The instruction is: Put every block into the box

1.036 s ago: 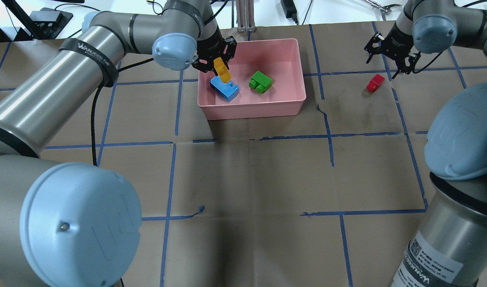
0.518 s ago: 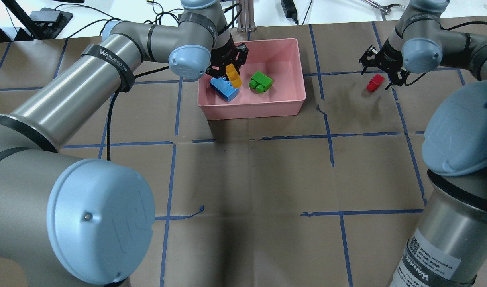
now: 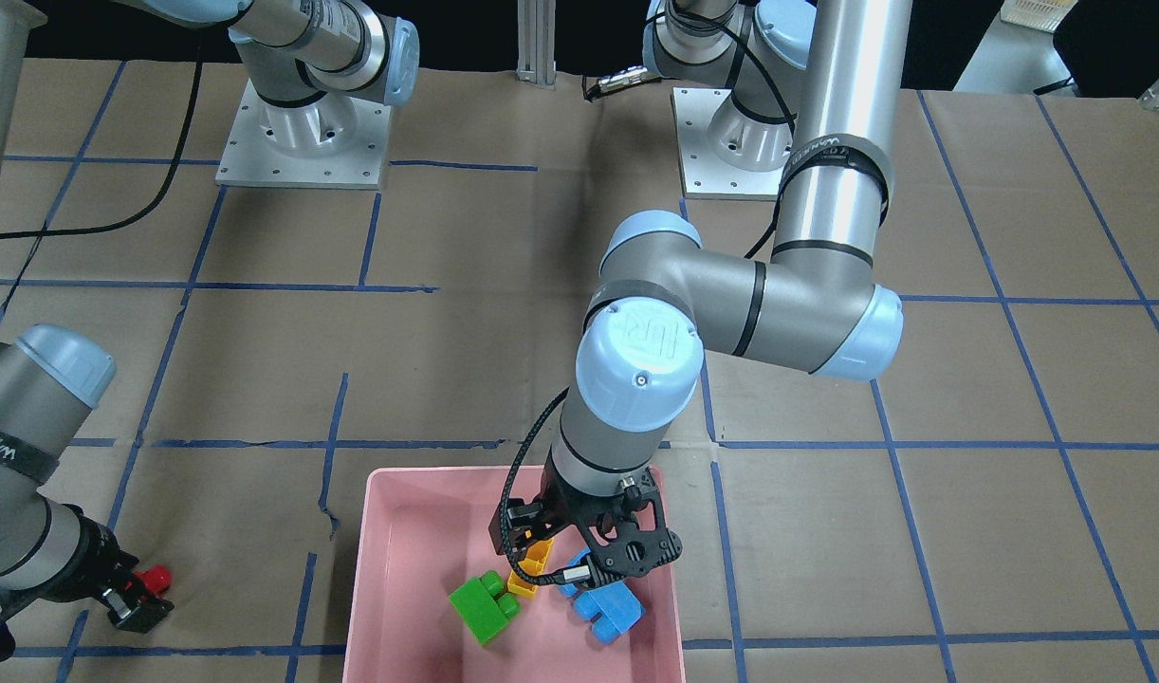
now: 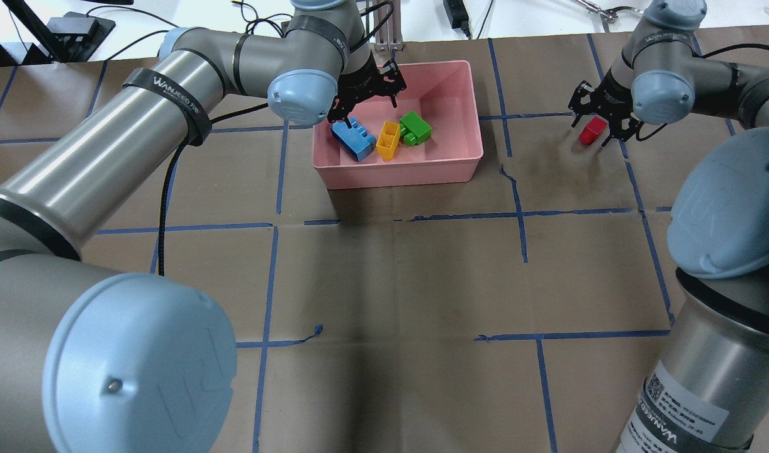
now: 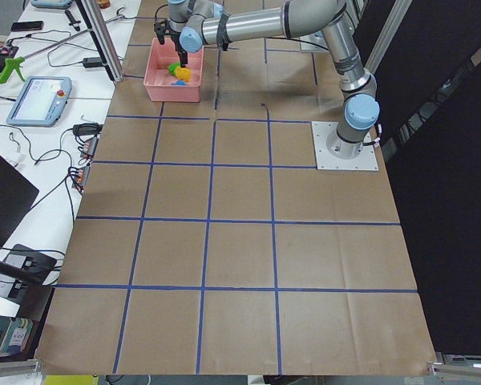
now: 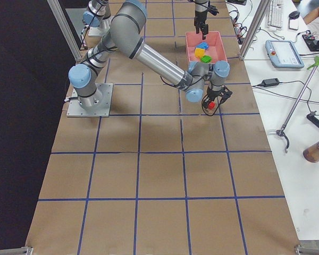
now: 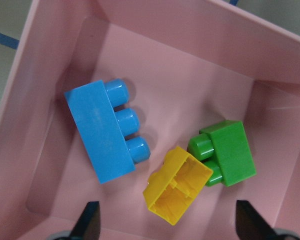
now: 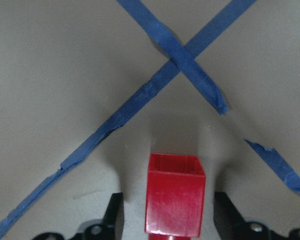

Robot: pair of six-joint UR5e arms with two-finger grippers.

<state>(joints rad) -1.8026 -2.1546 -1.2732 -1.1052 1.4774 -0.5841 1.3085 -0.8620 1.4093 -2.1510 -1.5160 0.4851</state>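
The pink box stands at the far middle of the table. In it lie the light-blue brick, the yellow brick and the green brick. My left gripper hangs open and empty just above them. The left wrist view shows the blue brick, the yellow brick and the green brick on the box floor. The red brick lies on the table to the right of the box. My right gripper is open and low, with one finger on each side of the red brick.
An aluminium post and cables stand behind the box at the table's far edge. Blue tape lines cross the brown table cover. The arm bases are bolted at the robot's side.
My left gripper has let go of the yellow brick, which now lies in the box between the blue and green ones. My right gripper has come down around the red brick.
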